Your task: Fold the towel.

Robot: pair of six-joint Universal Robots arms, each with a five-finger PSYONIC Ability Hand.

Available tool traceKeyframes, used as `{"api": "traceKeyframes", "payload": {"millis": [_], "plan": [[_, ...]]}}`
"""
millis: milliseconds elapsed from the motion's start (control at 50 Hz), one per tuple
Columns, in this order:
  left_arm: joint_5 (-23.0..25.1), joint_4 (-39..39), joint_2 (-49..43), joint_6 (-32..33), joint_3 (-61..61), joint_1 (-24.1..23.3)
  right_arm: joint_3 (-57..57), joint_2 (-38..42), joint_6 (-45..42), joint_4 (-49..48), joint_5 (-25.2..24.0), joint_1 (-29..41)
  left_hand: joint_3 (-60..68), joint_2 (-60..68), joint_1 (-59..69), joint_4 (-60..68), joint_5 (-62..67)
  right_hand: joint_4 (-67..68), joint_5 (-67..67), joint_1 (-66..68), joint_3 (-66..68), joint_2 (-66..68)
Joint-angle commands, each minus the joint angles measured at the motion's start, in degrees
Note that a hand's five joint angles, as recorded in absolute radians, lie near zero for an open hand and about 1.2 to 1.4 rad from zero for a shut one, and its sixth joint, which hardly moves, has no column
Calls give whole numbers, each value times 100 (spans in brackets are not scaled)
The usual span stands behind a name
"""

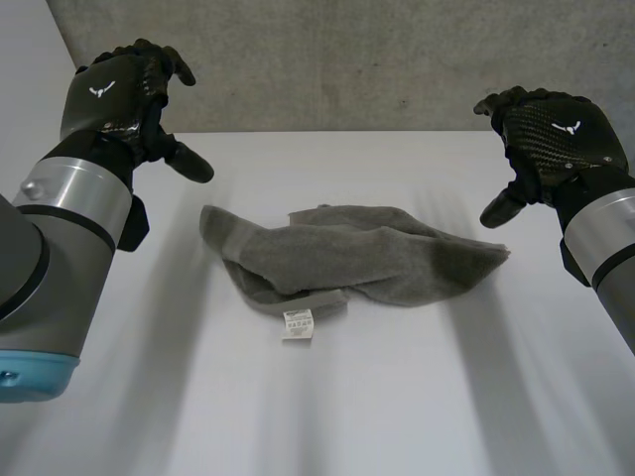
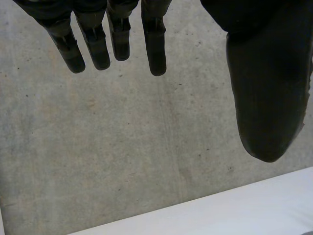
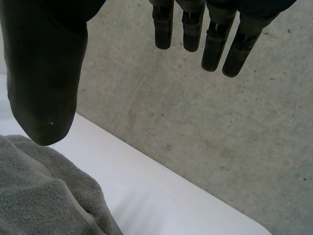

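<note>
white tag (image 1: 298,324) on the towel (image 1: 357,253), print unreadable, white winged emblem on left hand (image 1: 105,95) and right hand (image 1: 564,131)

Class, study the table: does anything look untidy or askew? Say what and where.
The grey towel lies crumpled in the middle of the table, not flat; its near edge is rolled over, with a white label sticking out. The left hand and right hand are open, clear of it.

print on the label (image 1: 298,324) of the towel (image 1: 347,253) is too small to read, and its folds hide lower layers.
</note>
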Motion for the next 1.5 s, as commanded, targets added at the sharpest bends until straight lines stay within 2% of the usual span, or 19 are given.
{"api": "traceKeyframes", "payload": {"millis": [20, 240, 260, 280, 300, 340, 380, 400, 420, 600, 700, 740, 760, 940, 1260, 1340, 1360, 1400, 1500], "plan": [[-41, 37, -40, -13, 2, -9, -12, 16, -31, 15, 11, -17, -216, -215, -248, -210, -131, -505, -544, -513, -496, -487], [12, 37, -40, -13, -16, 9, 14, 24, -40, -3, 11, 9, -168, -166, -200, -162, -83, -505, -544, -513, -496, -487], [73, 37, -40, -13, -34, 9, 32, 24, -31, -3, 20, 1, 1183, 1185, 1151, 1189, 1268, -505, -544, -513, -496, -487], [74, 37, -40, -13, -34, 9, 32, 24, -31, -3, 20, 1, 1197, 1198, 1164, 1203, 1281, -505, -544, -513, -496, -487], [135, 37, -40, -13, -25, 9, 32, 24, -31, -3, 2, 1, 3495, 3497, 3463, 3501, 3580, 896, 857, 888, 906, 914], [205, 37, -48, -21, -25, 9, 23, 24, -22, -3, 37, -8, 3935, 3936, 3902, 3941, 4019, 1682, 1644, 1674, 1692, 1700], [276, 46, -48, -21, -25, 9, 23, 33, -13, -3, 73, -26, 3232, 3234, 3200, 3238, 3317, 799, 760, 791, 808, 816], [328, 46, -57, -21, -16, 17, 14, 33, -4, -3, 64, -26, 1284, 1285, 1251, 1290, 1368, -505, -544, -513, -496, -487], [372, 46, -57, -21, -7, 18, -3, 42, -4, 6, 38, -26, -467, -466, -500, -461, -383, -505, -544, -513, -496, -487], [803, 20, -549, 128, 467, 35, -162, 218, -48, 138, 2, -35, -485, -484, -518, -479, -401, -505, -544, -513, -496, -487], [1811, -716, -2083, 1162, 1817, 193, -556, 1111, -92, 567, -15, -35, -485, -484, -518, -479, -401, -505, -544, -513, -496, -487], [1814, -718, -2087, 1165, 1821, 193, -679, 1419, -110, 647, -24, -35, -485, -484, -518, -479, -401, -505, -544, -513, -496, -487], [1970, -1066, -2644, 1644, 2395, 246, -680, 1422, -110, 648, -24, -35, -485, -484, -518, -479, -401, -505, -544, -513, -496, -487], [1867, -1860, -5143, 3273, 5166, 404, -1452, 3151, -487, 604, -348, -26, -485, -484, -518, -479, -401, -505, -544, -513, -496, -487], [2192, -3073, -6324, 3819, 6216, 501, -1902, 3821, -549, 569, -464, -35, -218, -216, -250, -212, -133, -505, -544, -513, -496, -487], [2209, -3301, -6298, 3820, 6207, 510, -1946, 3830, -532, 569, -481, -35, 738, 739, 705, 744, 822, 2654, 2616, 2647, 2664, 2672], [2209, -3302, -6297, 3820, 6207, 510, -1946, 3830, -532, 569, -481, -35, 743, 744, 710, 749, 827, 2665, 2627, 2658, 2675, 2683], [2253, -3626, -6210, 3785, 6215, 536, -1946, 3734, -497, 578, -490, -43, 3015, 3016, 2982, 3021, 3099, 5193, 5155, 5186, 5203, 5211], [2288, -3987, -5789, 3671, 6128, 545, -1937, 3331, -497, 604, -508, -43, 5917, 5918, 5884, 5923, 6001, 6493, 6455, 6486, 6503, 6511]]}}
